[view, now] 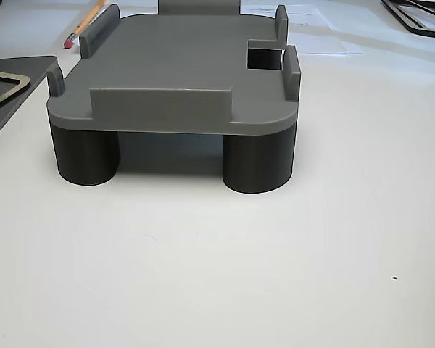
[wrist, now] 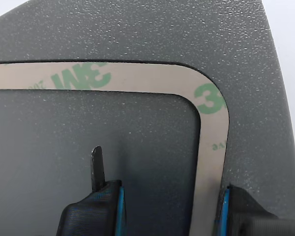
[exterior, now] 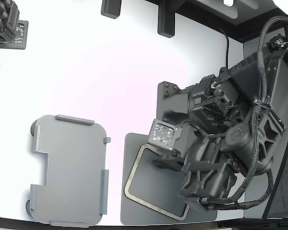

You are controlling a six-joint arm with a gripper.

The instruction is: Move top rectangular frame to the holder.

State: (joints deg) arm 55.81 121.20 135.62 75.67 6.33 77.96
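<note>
The top rectangular frame (exterior: 133, 167) is a thin beige outline with green marks. It lies flat on a dark grey mat (exterior: 153, 191) at the bottom centre of the exterior view. My gripper (wrist: 167, 199) is low over one rounded corner of the frame (wrist: 211, 147). Its fingers (wrist: 97, 167) stand apart, one inside the outline and one outside, astride the strip. It is open and holds nothing. In the exterior view the arm covers the gripper and the frame's far side. The holder (exterior: 69, 170), a light grey tray with edge tabs and a notched side, stands empty at the exterior view's left. It also shows in the other view (view: 174, 65).
A second arm (exterior: 5, 24) is at the exterior view's top left. My arm's dark base plate (exterior: 170, 103) lies behind the mat. Two black posts (exterior: 165, 19) stand at the back edge. A pencil (view: 83, 22) lies behind the holder. The holder rests on round legs (view: 257, 163).
</note>
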